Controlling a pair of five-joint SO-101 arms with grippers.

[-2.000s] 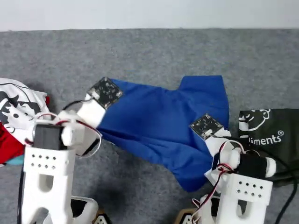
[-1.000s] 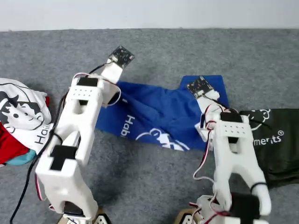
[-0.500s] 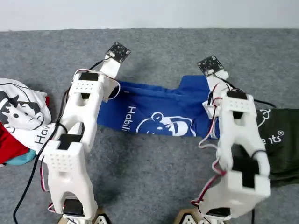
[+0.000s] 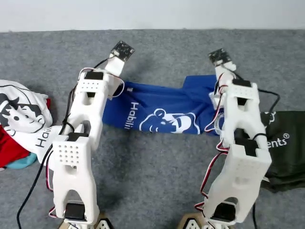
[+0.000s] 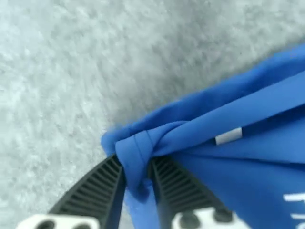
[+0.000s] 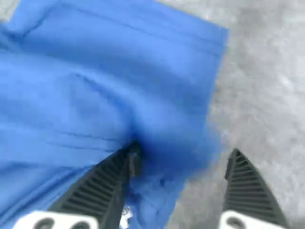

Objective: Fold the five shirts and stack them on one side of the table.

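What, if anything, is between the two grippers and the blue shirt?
Nothing visible. The left gripper is shut on a bunched edge of the blue shirt. The right gripper is open directly over the shirt's other end, with no other object in between.

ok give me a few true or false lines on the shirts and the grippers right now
The left gripper is shut on the blue shirt. True.
The right gripper is shut too. False: its jaws stand wide apart over the shirt.
The blue shirt's white print faces up. True.
The white shirt lies on the blue one. False: it lies well apart from it.
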